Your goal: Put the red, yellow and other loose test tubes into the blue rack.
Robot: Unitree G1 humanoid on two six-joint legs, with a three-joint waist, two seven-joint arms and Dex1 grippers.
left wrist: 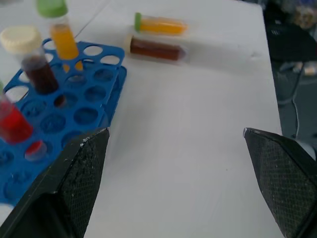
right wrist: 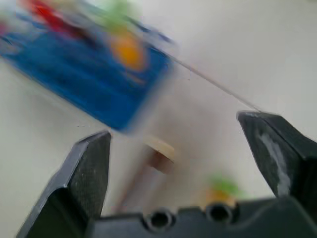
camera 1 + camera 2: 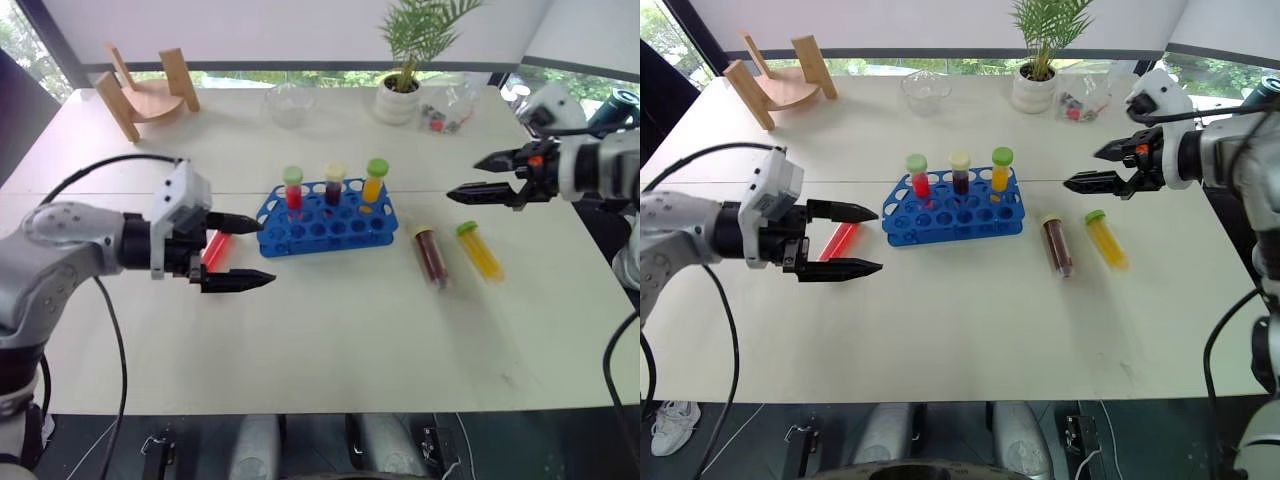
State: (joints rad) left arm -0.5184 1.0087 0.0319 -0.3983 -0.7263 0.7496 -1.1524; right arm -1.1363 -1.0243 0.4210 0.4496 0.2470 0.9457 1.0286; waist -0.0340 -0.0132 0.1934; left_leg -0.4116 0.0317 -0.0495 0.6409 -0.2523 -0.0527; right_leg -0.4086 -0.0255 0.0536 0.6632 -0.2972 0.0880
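**Three tubes racked, three loose**

While both grippers hang spread w/ nothing held, left gripper [image 3: 246, 251] sits by red tube [image 3: 837, 241]; brown tube [image 3: 432, 256], yellow tube [image 3: 481, 250] lie right of blue rack [image 3: 328, 222], mid-table, under right gripper [image 3: 482, 176]; approx half done.

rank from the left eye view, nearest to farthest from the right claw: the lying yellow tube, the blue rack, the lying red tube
From the right claw:
1. Yellow tube, lying just below the claw, on the right.
2. Blue rack, mid-table.
3. Red tube, lying at the left claw, left of the rack.
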